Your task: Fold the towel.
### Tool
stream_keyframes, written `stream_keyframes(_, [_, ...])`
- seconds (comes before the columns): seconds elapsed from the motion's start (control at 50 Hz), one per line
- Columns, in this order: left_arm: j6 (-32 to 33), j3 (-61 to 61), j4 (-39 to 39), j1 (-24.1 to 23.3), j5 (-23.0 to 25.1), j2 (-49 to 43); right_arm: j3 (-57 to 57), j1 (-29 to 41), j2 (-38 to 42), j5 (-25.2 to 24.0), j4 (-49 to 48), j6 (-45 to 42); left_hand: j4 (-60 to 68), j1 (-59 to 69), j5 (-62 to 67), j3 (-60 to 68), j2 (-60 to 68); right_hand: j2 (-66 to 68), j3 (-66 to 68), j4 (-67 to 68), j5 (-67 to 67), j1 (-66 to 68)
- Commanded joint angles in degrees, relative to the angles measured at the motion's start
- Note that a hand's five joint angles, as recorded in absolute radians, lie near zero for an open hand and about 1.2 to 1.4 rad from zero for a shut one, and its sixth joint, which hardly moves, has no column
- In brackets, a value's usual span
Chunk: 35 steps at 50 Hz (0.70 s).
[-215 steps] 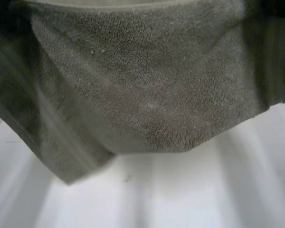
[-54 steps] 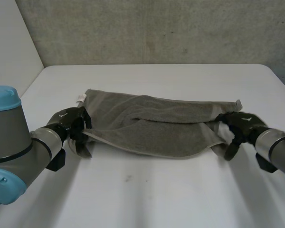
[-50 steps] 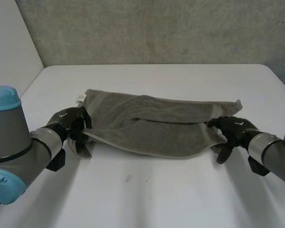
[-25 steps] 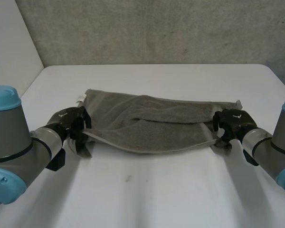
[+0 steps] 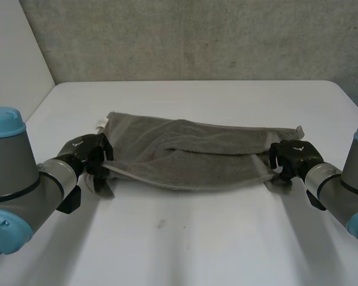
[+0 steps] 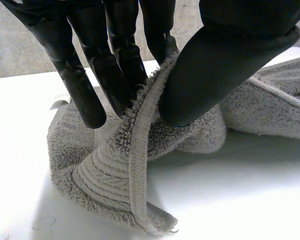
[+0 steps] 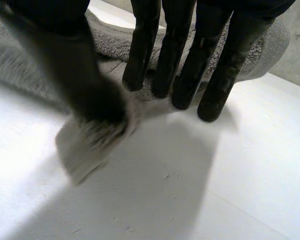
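Across mid-frame on the table (image 5: pixel 185 250), towel (image 5: pixel 191 158) lies roughly doubled lengthwise; left hand (image 5: pixel 89 156) pinches a near corner between thumb and fingers, right hand is open at the other; crosswise folds apparently remain

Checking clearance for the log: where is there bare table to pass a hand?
Free on the white table: the near strip between the arms, and the far strip between the grey terry towel and the concrete wall. Crowded: the towel's ends, where the left hand pinches it and the right hand is open.
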Motion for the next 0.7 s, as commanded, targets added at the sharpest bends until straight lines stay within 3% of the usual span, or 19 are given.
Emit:
stream_keyframes(0.02, [0.1, 0.5, -0.3, 0.1, 0.1, 0.0, -0.6, -0.5, -1.1, -0.2, 0.0, -0.1, 10.1, 11.5, 10.7, 10.2, 10.2, 18.7, 20.4, 20.2, 19.9, 18.8])
stream_keyframes(0.2, [0.7, 2.1, -1.9, 1.2, 0.3, 5.2, -1.7, -0.2, -14.1, -0.6, 1.4, 0.0, 10.1, 11.5, 10.7, 10.2, 10.2, 18.7, 20.4, 20.2, 19.9, 18.8])
stream_keyframes(0.26, [1.8, 4.1, -4.0, 1.4, 0.3, 10.6, -3.9, -0.2, -20.1, -1.0, 5.1, -0.1, 10.1, 11.5, 10.7, 10.2, 10.2, 18.7, 20.4, 20.2, 19.9, 18.8])
stream_keyframes(0.32, [5.3, 10.4, -9.3, 1.4, 0.3, 16.0, -12.6, -0.4, -26.4, -2.9, 16.0, -0.8, 10.1, 11.5, 10.7, 10.2, 10.2, 18.7, 20.4, 20.2, 19.9, 18.8])
stream_keyframes(0.38, [6.8, 13.6, -12.0, 1.4, 0.3, 17.7, -16.3, -0.4, -27.5, -3.9, 19.7, -1.3, 10.1, 11.5, 10.7, 10.2, 10.2, 18.7, 20.4, 20.2, 19.9, 18.8])
stream_keyframes(0.42, [9.5, 20.6, -18.0, 1.8, 0.3, 19.5, -24.0, -0.4, -29.3, -5.1, 26.1, -3.0, 10.1, 11.5, 10.7, 10.2, 10.2, 18.7, 20.4, 20.2, 19.9, 18.8])
stream_keyframes(0.54, [12.0, 33.0, -27.0, 2.4, 0.3, 19.4, -36.4, -0.2, -29.2, -4.3, 33.5, -6.9, 10.1, 11.5, 10.7, 10.2, 10.2, 18.7, 20.4, 20.2, 19.9, 18.8])
stream_keyframes(0.58, [12.3, 40.3, -31.6, 2.9, 0.3, 18.4, -43.5, -0.2, -28.2, -4.2, 37.9, -7.9, 10.1, 11.5, 10.7, 10.2, 10.2, 18.7, 20.4, 20.2, 19.9, 18.8])
stream_keyframes(0.7, [12.4, 47.1, -38.1, 5.2, 0.4, 11.4, -49.2, -0.4, -23.3, -4.3, 43.5, -8.7, 10.1, 11.5, 10.7, 10.2, 10.2, 18.7, 20.4, 20.2, 19.9, 18.8])
